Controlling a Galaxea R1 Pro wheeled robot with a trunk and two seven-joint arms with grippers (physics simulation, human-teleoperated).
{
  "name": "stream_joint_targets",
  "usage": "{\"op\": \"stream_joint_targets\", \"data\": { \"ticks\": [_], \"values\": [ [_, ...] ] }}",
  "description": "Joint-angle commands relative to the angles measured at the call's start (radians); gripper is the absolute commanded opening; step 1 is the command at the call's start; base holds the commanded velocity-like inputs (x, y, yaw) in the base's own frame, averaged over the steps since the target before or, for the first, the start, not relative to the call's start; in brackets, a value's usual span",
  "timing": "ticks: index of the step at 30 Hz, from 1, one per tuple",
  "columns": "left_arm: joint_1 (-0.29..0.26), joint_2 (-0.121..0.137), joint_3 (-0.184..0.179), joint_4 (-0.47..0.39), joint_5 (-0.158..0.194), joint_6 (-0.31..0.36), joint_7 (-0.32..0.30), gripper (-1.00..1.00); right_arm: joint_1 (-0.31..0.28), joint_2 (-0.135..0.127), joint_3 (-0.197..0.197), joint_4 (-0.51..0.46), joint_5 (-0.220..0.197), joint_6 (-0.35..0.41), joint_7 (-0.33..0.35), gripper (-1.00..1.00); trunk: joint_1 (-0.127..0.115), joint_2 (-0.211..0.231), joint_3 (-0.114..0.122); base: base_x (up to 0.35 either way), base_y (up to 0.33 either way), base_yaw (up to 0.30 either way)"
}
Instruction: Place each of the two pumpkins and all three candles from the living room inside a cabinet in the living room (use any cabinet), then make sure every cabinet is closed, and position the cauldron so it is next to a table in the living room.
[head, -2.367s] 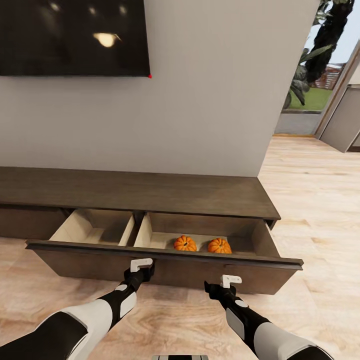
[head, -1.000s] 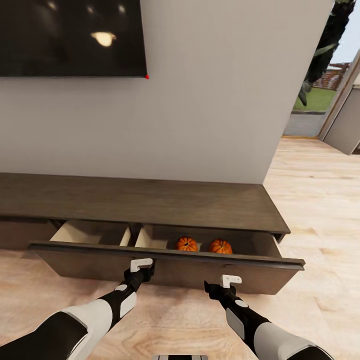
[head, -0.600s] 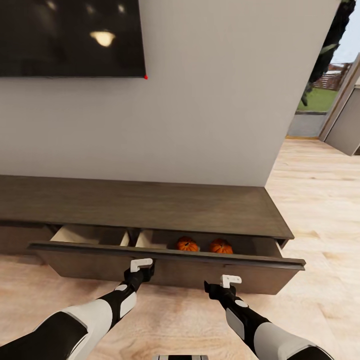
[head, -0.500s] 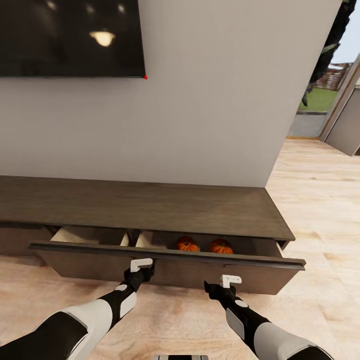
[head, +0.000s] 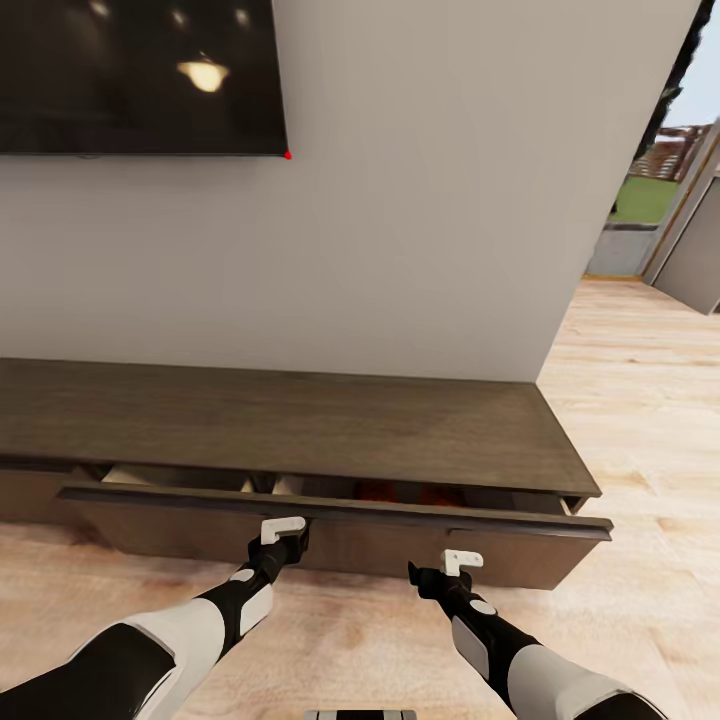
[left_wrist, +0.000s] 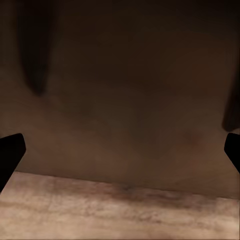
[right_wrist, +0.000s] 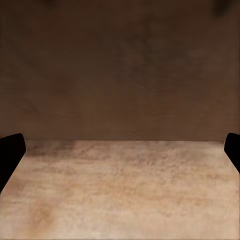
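Both grippers, left (head: 284, 530) and right (head: 461, 562), spread wide, press the drawer (head: 330, 520) front to shut the pumpkins (head: 405, 493) inside the cabinet (head: 290, 420).

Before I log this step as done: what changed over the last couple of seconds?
The drawer slid inward, leaving a narrow gap; the pumpkins barely show. Left gripper and right gripper kept their open pose at the drawer front.
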Motion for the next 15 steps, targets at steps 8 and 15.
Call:
{"op": "stream_joint_targets", "data": {
  "ticks": [8,15],
  "values": [
    [-0.002,-0.001,-0.001,0.003,0.011,-0.006,0.001,1.0,-0.001,0.0,0.007,0.001,-0.011,-0.005,0.003,1.0,0.0,0.0,-0.001,0.112,0.0,0.0],
    [-0.002,-0.001,-0.001,0.003,0.011,-0.006,0.001,1.0,-0.001,0.0,0.007,0.001,-0.011,-0.005,0.003,1.0,0.0,0.0,-0.001,0.101,0.0,0.0]
  ]
}}
